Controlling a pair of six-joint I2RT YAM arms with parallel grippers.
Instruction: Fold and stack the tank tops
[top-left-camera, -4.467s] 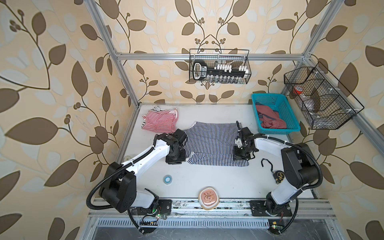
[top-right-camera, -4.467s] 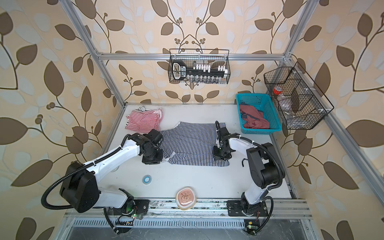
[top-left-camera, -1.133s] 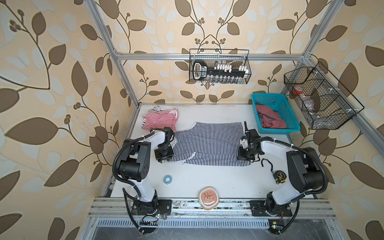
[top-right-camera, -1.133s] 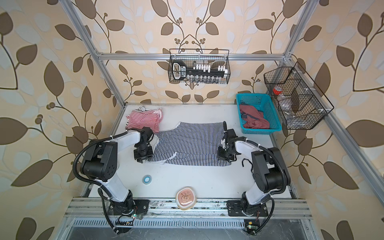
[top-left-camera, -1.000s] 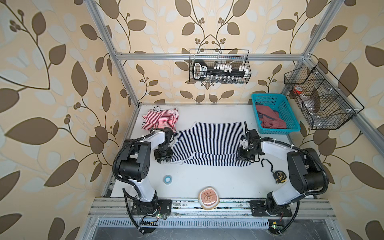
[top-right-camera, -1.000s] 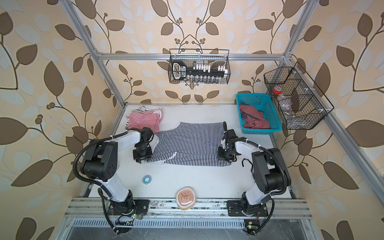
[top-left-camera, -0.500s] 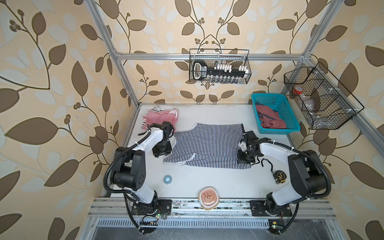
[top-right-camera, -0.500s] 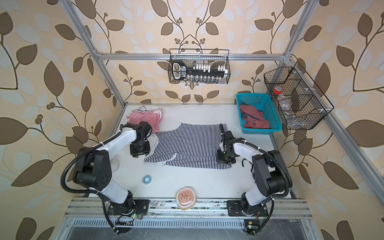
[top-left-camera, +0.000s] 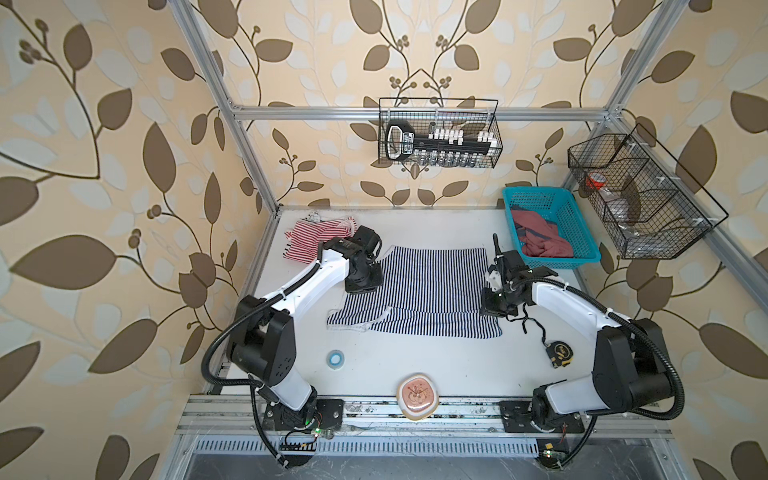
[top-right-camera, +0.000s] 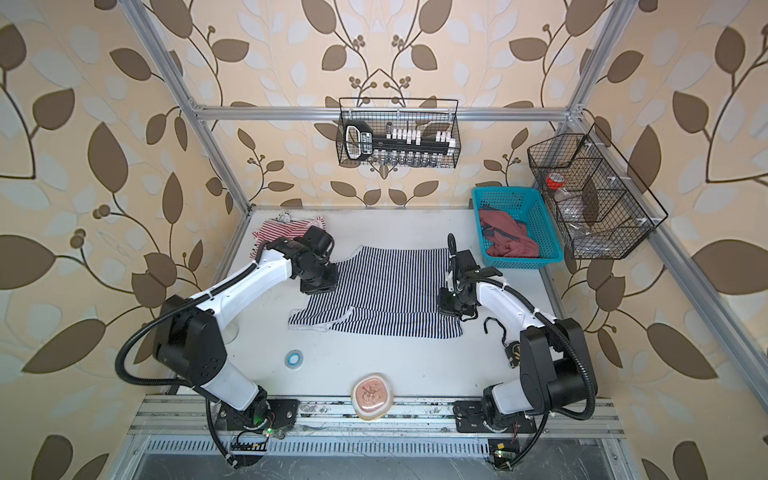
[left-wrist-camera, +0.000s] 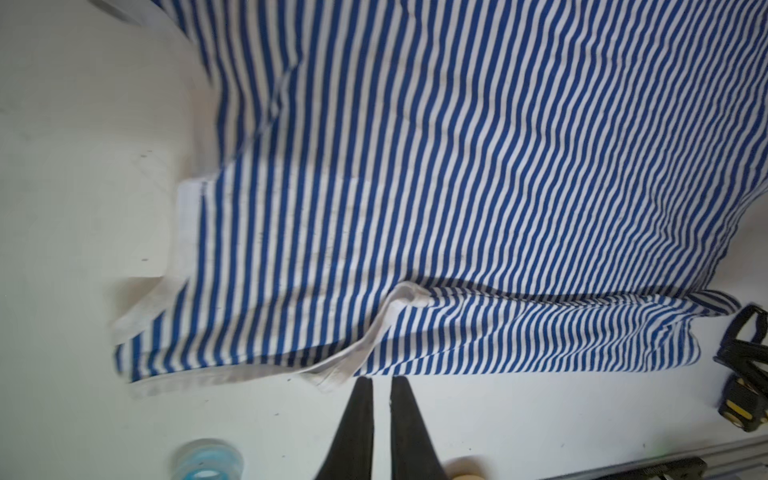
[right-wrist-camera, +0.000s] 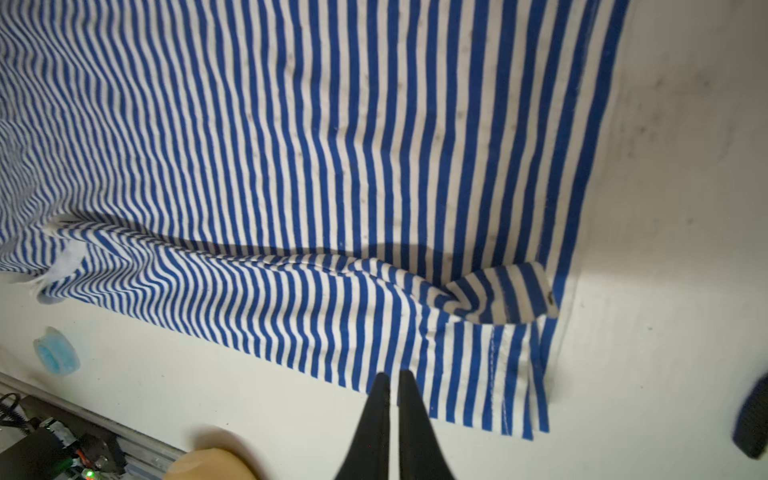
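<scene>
The navy-and-white tank top (top-left-camera: 432, 291) lies spread in the middle of the table, with its near edge folded over in a narrow band (left-wrist-camera: 519, 332). My left gripper (left-wrist-camera: 380, 380) hangs over the top's left side (top-left-camera: 362, 289), shut, with nothing between its fingers; its tips show by the white strap trim (left-wrist-camera: 357, 353). My right gripper (right-wrist-camera: 391, 376) is shut and empty too, over the top's right hem (top-left-camera: 491, 311). The red-and-white tank top (top-left-camera: 316, 243) lies crumpled at the back left, behind the left arm.
A teal basket (top-left-camera: 582, 232) with reddish cloth stands at the back right. A blue tape roll (top-left-camera: 336, 358), a tan dish (top-left-camera: 417, 398) and a tape measure (top-left-camera: 559, 353) lie toward the front. Wire baskets (top-left-camera: 440, 133) hang on the walls.
My left gripper has moved right, from the table beside the navy top to over its left side, and its jaws have closed. The right gripper has hardly moved.
</scene>
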